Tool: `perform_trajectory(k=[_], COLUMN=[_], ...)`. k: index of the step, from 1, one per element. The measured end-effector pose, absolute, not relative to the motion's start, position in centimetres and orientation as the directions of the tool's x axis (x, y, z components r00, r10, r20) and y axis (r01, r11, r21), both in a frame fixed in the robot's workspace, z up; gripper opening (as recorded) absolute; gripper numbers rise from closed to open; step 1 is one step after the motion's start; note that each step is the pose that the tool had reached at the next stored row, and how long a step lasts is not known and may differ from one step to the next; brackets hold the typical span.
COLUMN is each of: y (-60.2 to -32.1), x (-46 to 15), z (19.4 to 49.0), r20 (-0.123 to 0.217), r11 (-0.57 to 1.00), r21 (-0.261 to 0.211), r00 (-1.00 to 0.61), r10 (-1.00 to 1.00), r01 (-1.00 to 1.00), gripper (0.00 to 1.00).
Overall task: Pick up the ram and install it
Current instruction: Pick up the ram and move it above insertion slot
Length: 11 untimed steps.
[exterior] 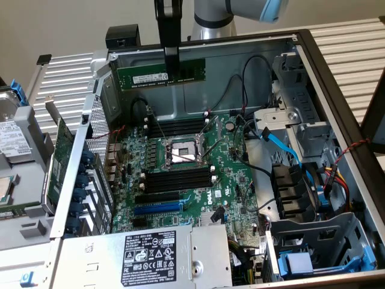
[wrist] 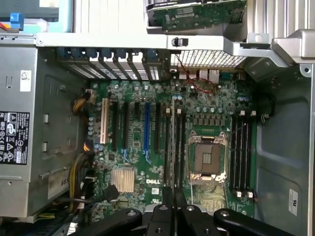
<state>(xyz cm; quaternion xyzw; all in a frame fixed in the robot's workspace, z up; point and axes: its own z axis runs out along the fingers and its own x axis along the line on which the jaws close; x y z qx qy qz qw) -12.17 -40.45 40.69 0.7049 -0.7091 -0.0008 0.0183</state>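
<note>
Hanging above the open computer case (exterior: 337, 90), the ram (exterior: 147, 76) is held clear of everything, well apart from the motherboard (exterior: 198, 180) that lies below the gripper (exterior: 171, 65). The two fingers are clamped on the stick near the middle of its length, with its long edge level and both ends left unsupported on either side of the grip. In the wrist view the ram (wrist: 173, 142) is seen edge-on as a thin line running out from the gripper (wrist: 173, 205) over the board.

Two banks of black memory slots (exterior: 177, 127) are found beneath the tool, with the bare processor socket (exterior: 182, 152) set between them.

Several risks are judged from this position. A stick gripped at one narrow spot could be tilted or twisted if one end met a slot first, so that it would be jammed, not seated. Should the notch be turned the wrong way round, force would be put on the board. Whether the white end clips are open cannot be told; closed ones would block entry. A sideways drift could bring the stick down on the exposed socket, and a loose black cable (exterior: 243, 81) just beside the tool could be snagged.
</note>
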Motion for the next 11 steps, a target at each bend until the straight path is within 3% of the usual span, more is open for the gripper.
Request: perform_trajectory(k=[11], y=[-40.5], x=[-12.1], z=[38.9], r20=[0.012], r11=[0.017], r21=[0.027], r00=[-0.016], r10=[-1.000], r01=[-0.999], gripper=[0.13])
